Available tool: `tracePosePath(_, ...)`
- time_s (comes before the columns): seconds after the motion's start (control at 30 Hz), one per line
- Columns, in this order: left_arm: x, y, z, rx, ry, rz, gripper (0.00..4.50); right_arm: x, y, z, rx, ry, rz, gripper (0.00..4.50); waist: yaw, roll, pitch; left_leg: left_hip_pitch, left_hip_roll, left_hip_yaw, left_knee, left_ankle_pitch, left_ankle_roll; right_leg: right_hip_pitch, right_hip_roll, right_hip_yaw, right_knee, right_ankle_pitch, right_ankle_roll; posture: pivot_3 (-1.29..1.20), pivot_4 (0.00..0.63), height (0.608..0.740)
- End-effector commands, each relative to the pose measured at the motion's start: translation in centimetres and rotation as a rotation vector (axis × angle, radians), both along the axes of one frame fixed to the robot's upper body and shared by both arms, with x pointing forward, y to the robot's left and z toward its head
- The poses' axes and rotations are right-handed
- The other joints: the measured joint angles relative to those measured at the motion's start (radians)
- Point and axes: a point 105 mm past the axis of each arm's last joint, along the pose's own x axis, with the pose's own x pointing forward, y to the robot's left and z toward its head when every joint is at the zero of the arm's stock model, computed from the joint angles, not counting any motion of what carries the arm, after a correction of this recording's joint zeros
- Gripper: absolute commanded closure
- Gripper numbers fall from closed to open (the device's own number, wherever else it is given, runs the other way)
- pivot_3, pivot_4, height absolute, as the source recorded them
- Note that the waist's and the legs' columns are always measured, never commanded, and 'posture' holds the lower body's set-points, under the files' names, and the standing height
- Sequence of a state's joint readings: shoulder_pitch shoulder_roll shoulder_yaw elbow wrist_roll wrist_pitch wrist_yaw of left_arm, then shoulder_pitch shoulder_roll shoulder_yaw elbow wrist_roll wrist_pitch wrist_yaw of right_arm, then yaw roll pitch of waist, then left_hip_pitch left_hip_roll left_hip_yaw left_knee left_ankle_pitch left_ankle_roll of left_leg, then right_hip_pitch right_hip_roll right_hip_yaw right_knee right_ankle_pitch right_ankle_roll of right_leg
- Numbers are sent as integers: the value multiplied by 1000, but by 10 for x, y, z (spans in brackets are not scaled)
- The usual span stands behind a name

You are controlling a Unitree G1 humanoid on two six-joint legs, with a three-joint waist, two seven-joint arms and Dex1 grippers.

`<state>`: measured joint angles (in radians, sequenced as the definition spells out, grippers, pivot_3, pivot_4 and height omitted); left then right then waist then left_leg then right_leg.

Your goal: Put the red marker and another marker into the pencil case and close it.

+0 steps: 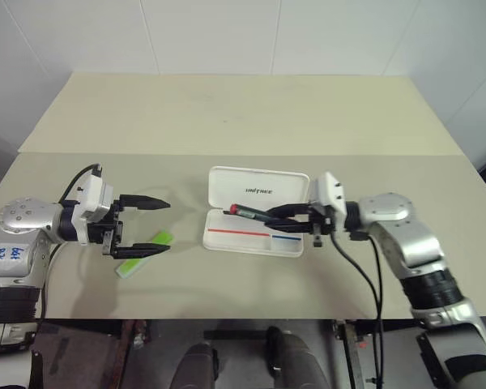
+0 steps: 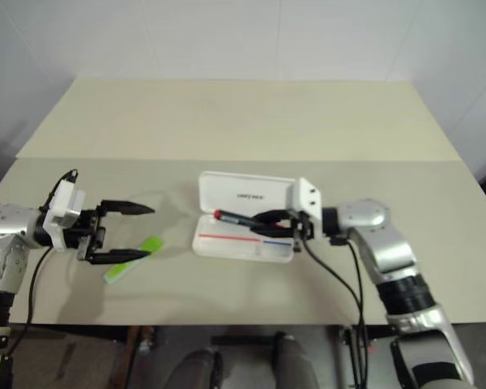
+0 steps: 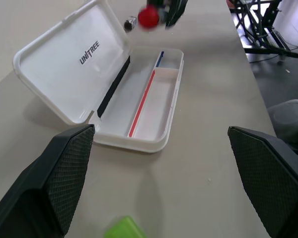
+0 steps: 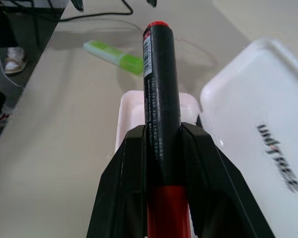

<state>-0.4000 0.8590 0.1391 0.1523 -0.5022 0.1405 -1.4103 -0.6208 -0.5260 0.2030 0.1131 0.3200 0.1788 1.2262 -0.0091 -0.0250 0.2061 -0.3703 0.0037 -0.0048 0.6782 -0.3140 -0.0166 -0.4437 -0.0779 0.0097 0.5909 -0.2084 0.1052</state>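
Right pincer (image 1: 285, 215) pinching red marker (image 1: 249, 213) over open pencil case (image 1: 253, 233), left pincer (image 1: 150, 226) spread above green highlighter (image 1: 144, 254)

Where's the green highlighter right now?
The green highlighter lies flat on the table, on the robot's left, beneath the open left gripper and left of the pencil case.

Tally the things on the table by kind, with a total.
Markers: 2, red marker in the right gripper, green highlighter on the table
Pencil cases: 1, case, open
Total: 3
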Motion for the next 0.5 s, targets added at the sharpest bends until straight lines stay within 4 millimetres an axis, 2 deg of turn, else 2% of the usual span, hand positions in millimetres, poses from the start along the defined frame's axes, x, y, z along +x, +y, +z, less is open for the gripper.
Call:
tracePosePath(0.03,-2,-3,6,-5,-32,4,0,13,4,-1,-41,-63,19,3888,1,0,0,0,0,0,0,0,0,0,0,0,0,0,0,0,150,740)
tracePosePath(0.23,-4,-8,5,-18,-33,17,0,29,14,-8,-94,-75,38,3888,-3,0,0,-1,0,0,-1,0,0,0,0,0,0,0,0,0,150,740)
tracePosePath(0.47,-7,-13,5,-34,-32,30,0,28,14,-18,-143,-74,61,3888,-18,0,0,0,0,0,-3,0,0,0,0,0,0,0,0,0,150,740)
tracePosePath(0.5,-7,-14,5,-36,-32,32,0,28,14,-19,-144,-73,64,3130,-19,0,0,0,0,0,-3,0,0,0,0,0,0,0,0,0,150,740)
